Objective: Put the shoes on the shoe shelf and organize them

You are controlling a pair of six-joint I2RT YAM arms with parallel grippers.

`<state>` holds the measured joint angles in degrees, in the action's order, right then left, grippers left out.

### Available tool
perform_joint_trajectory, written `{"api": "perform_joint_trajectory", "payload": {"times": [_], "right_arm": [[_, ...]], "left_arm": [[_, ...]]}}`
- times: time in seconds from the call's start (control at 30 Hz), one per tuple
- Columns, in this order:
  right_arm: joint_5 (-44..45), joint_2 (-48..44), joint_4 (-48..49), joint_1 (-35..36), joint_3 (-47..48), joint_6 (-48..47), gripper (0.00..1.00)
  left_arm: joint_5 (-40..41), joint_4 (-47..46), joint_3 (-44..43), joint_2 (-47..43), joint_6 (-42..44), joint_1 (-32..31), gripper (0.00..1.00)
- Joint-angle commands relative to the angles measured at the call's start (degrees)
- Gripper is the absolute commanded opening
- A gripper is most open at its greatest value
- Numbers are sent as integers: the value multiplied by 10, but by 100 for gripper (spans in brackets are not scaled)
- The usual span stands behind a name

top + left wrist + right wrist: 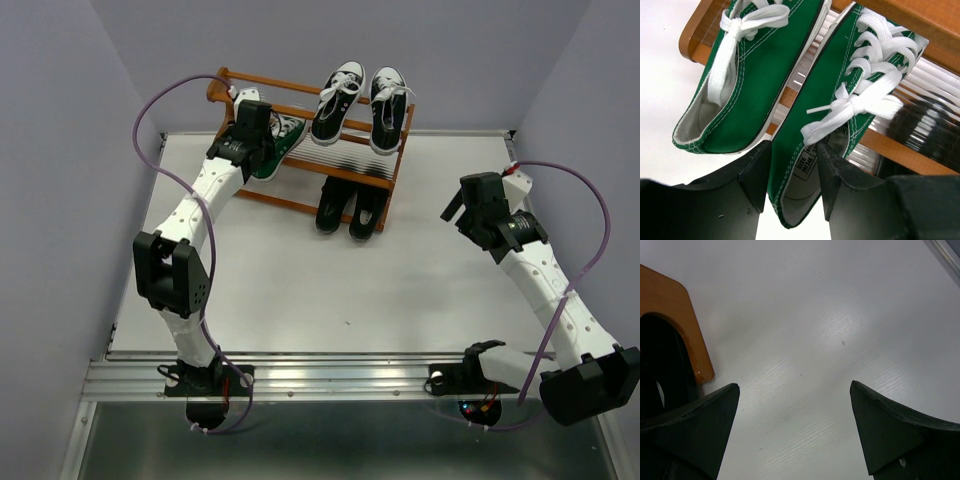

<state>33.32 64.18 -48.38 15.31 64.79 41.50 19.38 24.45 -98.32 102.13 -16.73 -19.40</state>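
The shoe shelf stands at the back of the table. Two black sneakers with white laces sit on its top tier at the right. Two plain black shoes sit on the lower tier. My left gripper is at the shelf's left end. In the left wrist view it is part open around the heel side wall of a green sneaker, which lies tilted over the rods. The other green sneaker lies beside it on the left. My right gripper is open and empty, right of the shelf.
The right wrist view shows bare white table between the open fingers, with the shelf's wooden foot and a black shoe at the left. Purple walls enclose the table. A metal rail runs along the near edge.
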Motion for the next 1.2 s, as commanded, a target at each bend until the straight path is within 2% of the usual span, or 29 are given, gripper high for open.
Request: {"api": "perform_joint_trajectory", "payload": {"times": [0.0,0.23,0.43,0.63,0.77,0.93,1.17], "right_arm": [[-4,-9,11,-5,19,4,97],[-12,-8,15,-5,17,7,98],[-53,-5,35,-5,2,17,100],[-79,1,58,-5,-5,-4,100],[-61,15,45,-5,-4,-5,100],[-38,20,30,-5,-9,3,100],[-33,-10,38,-5,-27,8,100]], "left_arm": [[3,-12,-22,-40,4,1,52],[0,10,12,-111,13,1,52],[0,19,79,-219,23,1,52],[-84,-22,171,-365,59,1,52],[-122,-34,215,-421,62,1,53],[-131,-37,239,-460,69,1,54],[-136,-59,256,-471,57,1,54]]}}
